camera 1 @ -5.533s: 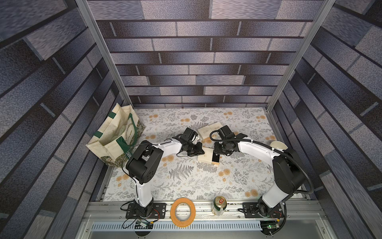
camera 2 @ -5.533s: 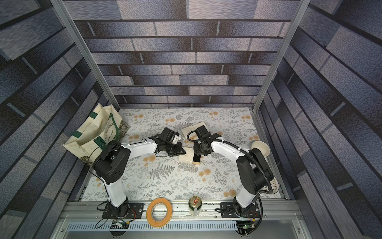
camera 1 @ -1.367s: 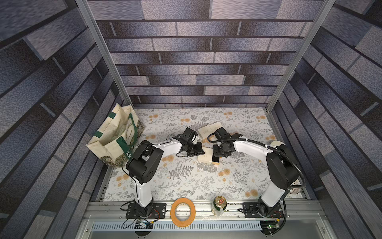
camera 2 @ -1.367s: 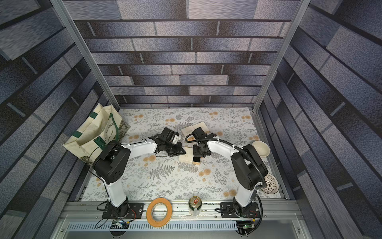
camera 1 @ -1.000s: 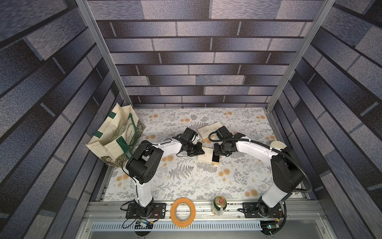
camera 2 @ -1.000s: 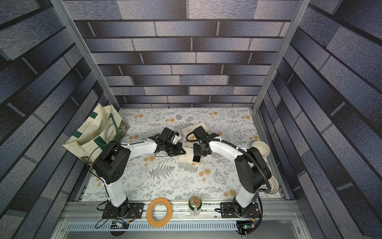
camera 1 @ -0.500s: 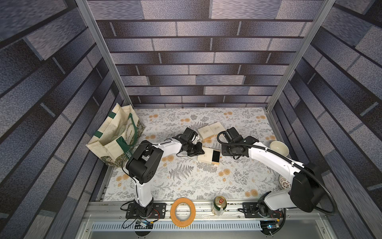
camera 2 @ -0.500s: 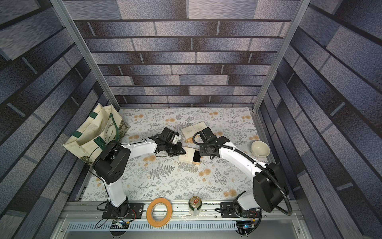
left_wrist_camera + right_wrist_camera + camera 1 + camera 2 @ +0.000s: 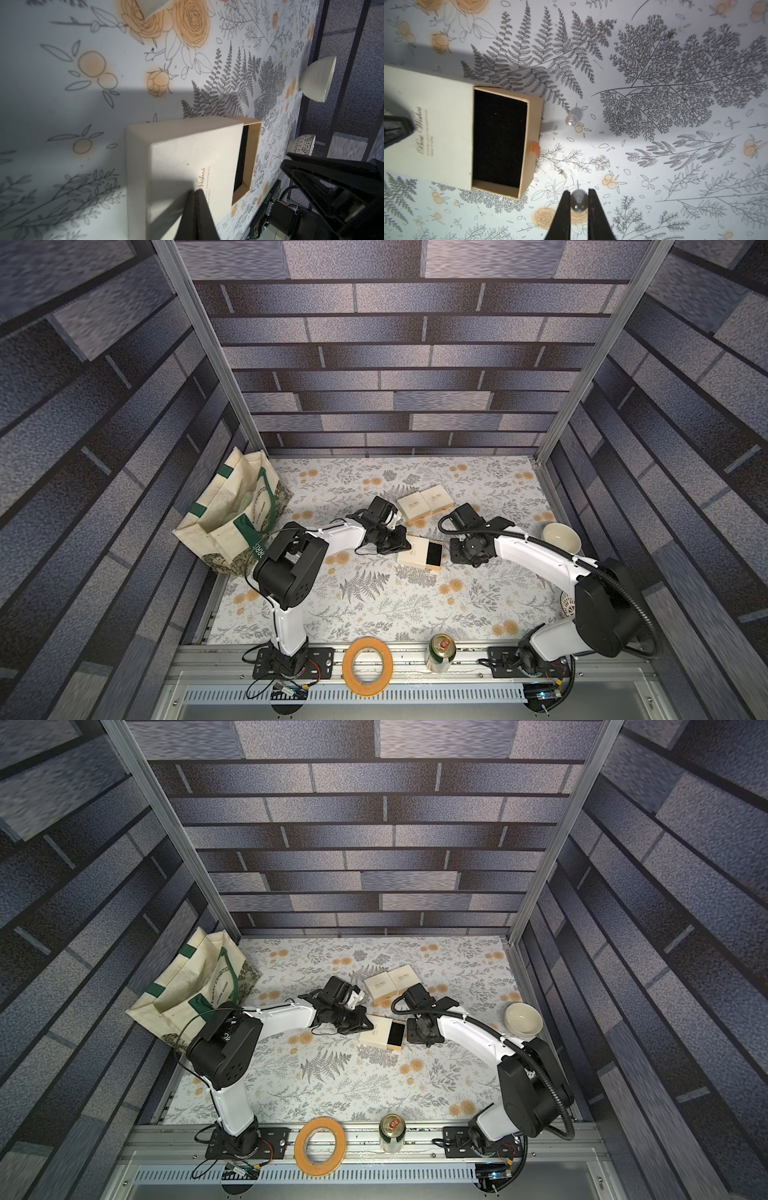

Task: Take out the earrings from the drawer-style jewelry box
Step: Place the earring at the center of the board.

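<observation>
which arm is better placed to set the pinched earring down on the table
Right. The right gripper pinches an earring over the table, beside the open drawer, near the other earring lying there. The left gripper is shut, tips on the box, likely steadying it.

The left arm (image 9: pixel 336 531) reaches in from the near left, its left gripper (image 9: pixel 195 190) pressed closed. The right arm (image 9: pixel 536 556) bends in from the near right, its right gripper (image 9: pixel 578 194) pinching a pearl earring (image 9: pixel 578 201).
</observation>
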